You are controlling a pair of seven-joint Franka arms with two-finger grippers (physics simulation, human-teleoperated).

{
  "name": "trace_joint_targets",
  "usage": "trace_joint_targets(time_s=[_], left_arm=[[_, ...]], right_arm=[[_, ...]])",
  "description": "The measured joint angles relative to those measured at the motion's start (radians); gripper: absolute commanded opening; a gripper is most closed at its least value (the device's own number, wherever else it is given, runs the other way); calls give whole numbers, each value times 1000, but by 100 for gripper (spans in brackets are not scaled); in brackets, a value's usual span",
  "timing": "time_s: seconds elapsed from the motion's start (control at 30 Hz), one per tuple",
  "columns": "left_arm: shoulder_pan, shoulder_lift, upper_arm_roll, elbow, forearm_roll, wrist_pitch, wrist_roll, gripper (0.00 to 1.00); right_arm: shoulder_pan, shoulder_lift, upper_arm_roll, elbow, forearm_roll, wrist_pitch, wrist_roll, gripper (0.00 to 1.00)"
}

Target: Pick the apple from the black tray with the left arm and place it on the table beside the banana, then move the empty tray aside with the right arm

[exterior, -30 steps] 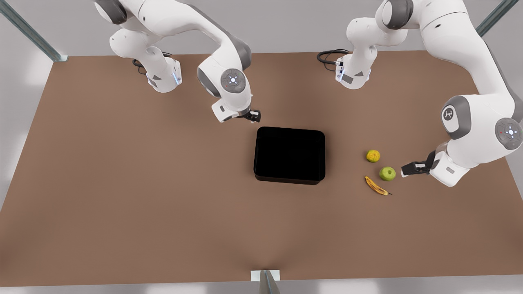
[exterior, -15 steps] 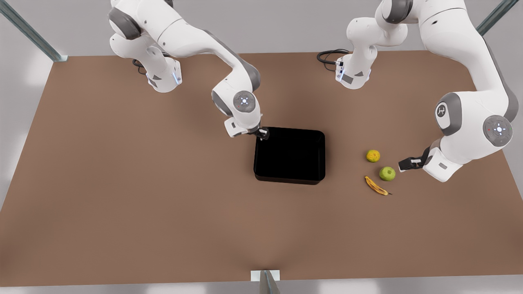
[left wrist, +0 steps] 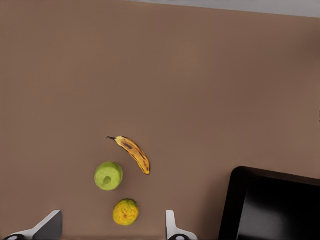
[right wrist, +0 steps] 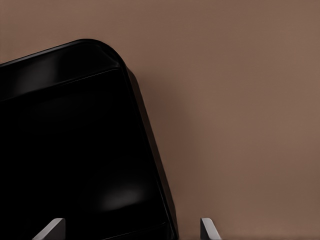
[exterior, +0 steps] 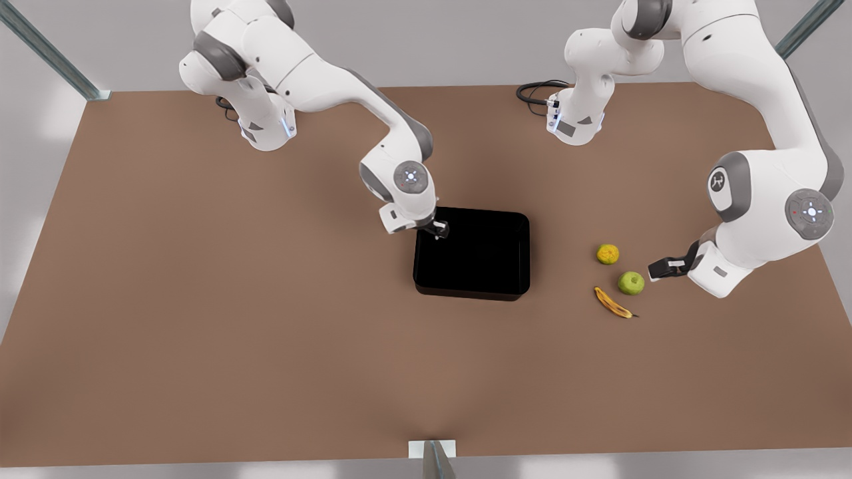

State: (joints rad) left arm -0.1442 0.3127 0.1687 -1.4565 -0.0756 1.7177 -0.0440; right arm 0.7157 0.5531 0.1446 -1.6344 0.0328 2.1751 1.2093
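Right gripper (exterior: 437, 232) sits spread open, straddling the black tray's (exterior: 472, 253) wall at the corner nearest that arm's base. Tray is near the middle of the table (exterior: 200, 299), nothing in it. Left gripper (exterior: 655, 269) hangs open too, holding nothing, just beside the apple (exterior: 631, 283). Apple rests on the tabletop between the banana (exterior: 612, 303) and a mottled orange fruit (exterior: 607, 253).

Simulated robot test cell: two white jointed arms (exterior: 319, 73) (exterior: 759, 100) bolted at the far edge of a bare brown worktop (exterior: 200, 299), grey surround, metal frame struts (exterior: 46, 50) at the corners.
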Motion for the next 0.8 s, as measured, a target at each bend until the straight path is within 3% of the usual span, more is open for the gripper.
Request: trace_joint_targets(time_s=[0.8], left_arm=[[0,0,0,0,3,0,-3,100]], right_arm=[[-1,125,22,31,-73,51,-78,100]])
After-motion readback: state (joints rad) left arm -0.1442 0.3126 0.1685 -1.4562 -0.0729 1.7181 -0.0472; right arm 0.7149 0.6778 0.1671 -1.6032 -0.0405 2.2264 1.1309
